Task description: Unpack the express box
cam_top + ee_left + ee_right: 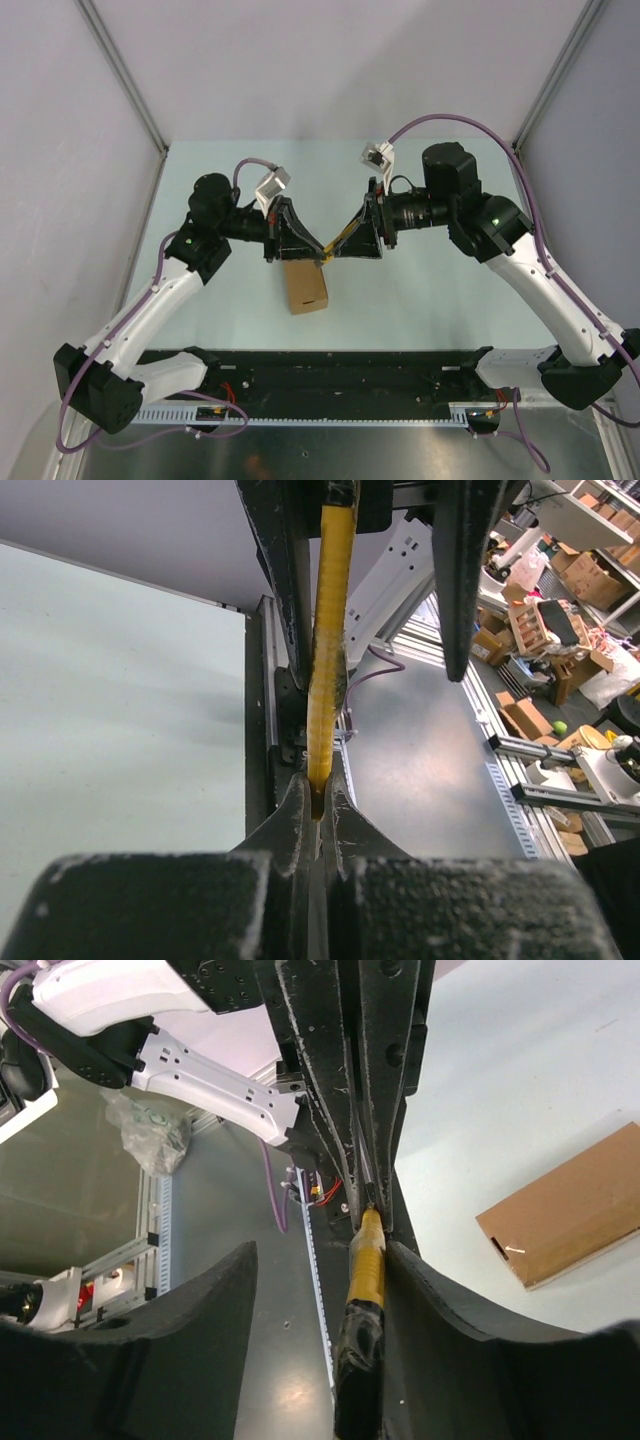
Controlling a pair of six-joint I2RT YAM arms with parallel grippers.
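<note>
Passing the knife (366,1260) mid-air: left tool (318,800) clamps one end tight, right tool (318,1290) has its jaws apart around the other, probably to get a cutting grip. Box (305,285) lies closed on the surface (420,290) just beneath them.

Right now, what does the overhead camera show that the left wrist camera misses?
Only overhead: the express box, lying flat on the table. Only left wrist: a close-up of the left gripper shut on the yellow utility knife, plus cluttered shelves beyond the table. Both: that knife reaching across to the right gripper.
</note>
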